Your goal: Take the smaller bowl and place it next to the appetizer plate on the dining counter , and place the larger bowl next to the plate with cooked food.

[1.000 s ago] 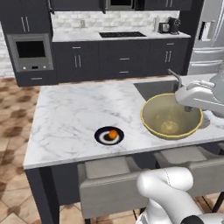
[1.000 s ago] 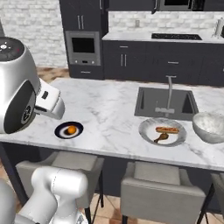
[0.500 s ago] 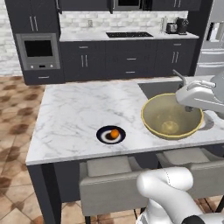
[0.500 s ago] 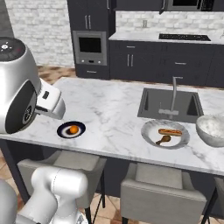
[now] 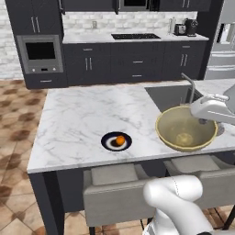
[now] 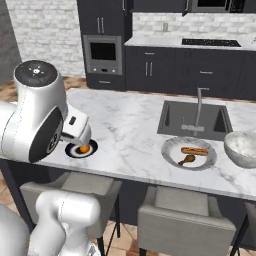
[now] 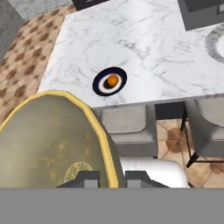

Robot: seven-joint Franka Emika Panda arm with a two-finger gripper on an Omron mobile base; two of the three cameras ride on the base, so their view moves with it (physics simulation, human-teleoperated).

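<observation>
My gripper (image 7: pixel 111 178) is shut on the rim of a yellow-olive bowl (image 7: pixel 48 144), one finger inside and one outside. The bowl (image 5: pixel 186 133) hangs in the air over the counter's front right part, with the gripper (image 5: pixel 203 120) at its right rim. The appetizer plate (image 5: pixel 116 141), small and dark with an orange piece on it, lies near the counter's front edge (image 6: pixel 81 148) (image 7: pixel 110 81). In front of the sink lies the plate with cooked food (image 6: pixel 189 152), bearing a sausage and a drumstick. To its right stands a grey-white bowl (image 6: pixel 245 147).
A sink (image 6: pixel 195 119) with a tap (image 6: pixel 199 105) is set into the marble counter (image 5: pixel 82 119). Grey stools (image 6: pixel 185 220) stand along the counter's near edge. Dark cabinets, an oven (image 5: pixel 40 54) and a cooktop line the back wall.
The whole picture has shifted a little, so the base has moved along the counter. The bowl stays held in the same place relative to the arm.
</observation>
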